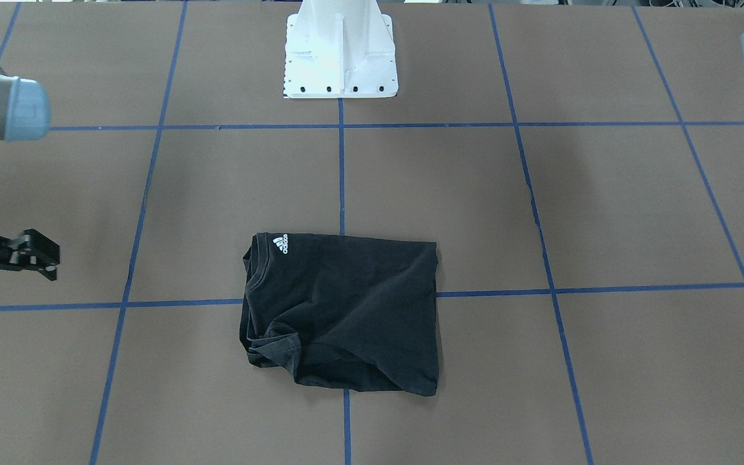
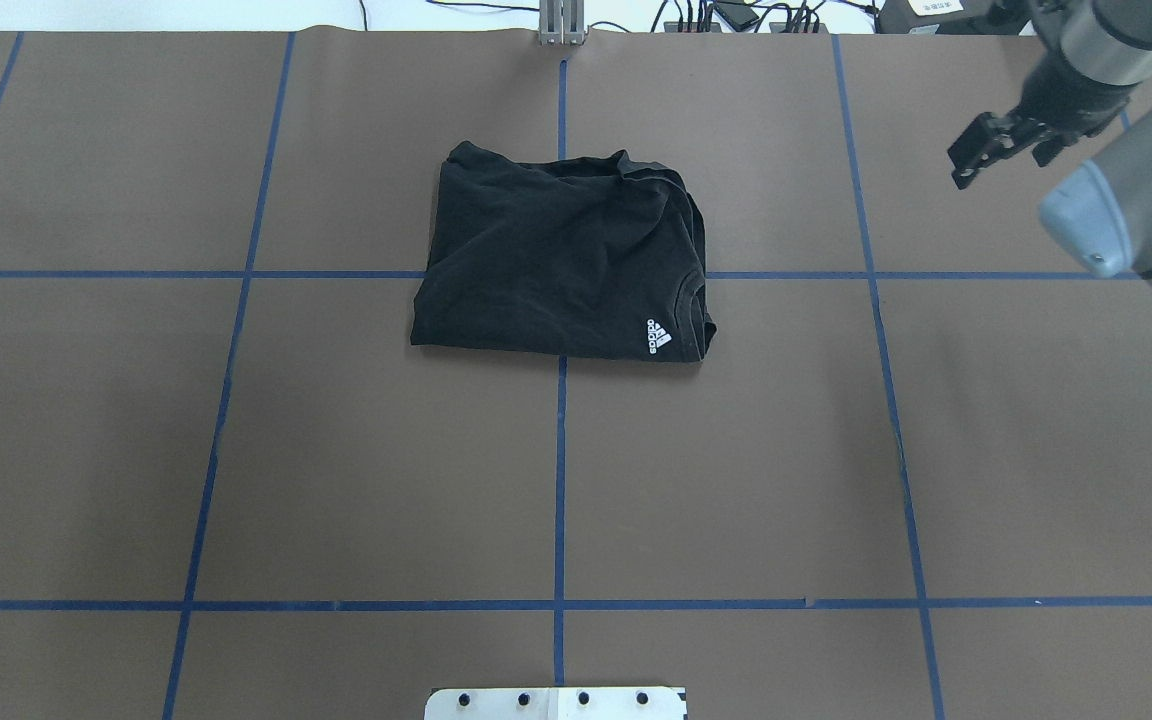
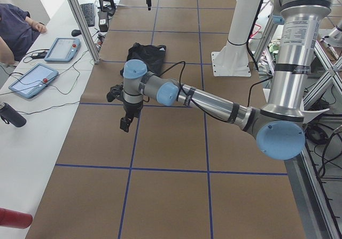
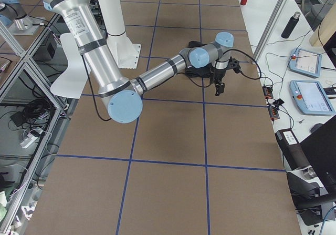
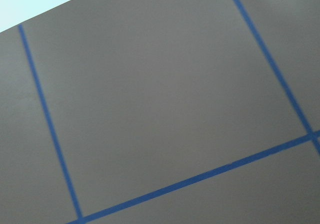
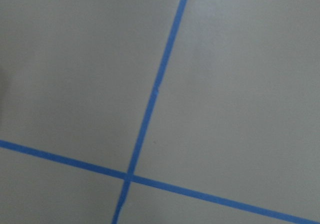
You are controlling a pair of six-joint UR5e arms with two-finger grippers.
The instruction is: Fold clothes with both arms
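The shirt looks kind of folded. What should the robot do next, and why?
I think it should move the right gripper toward the shirt's collar edge, ready to tidy it. The shirt lies in a rough rectangle, but a sleeve is bunched at a corner on that side, and the gripper hangs open, well away, touching nothing.

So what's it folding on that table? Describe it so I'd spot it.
Find the brown table criss-crossed with blue tape lines. Where the centre lines cross lies a black T-shirt folded into a rectangle. It's the only cloth there, with a small white logo.
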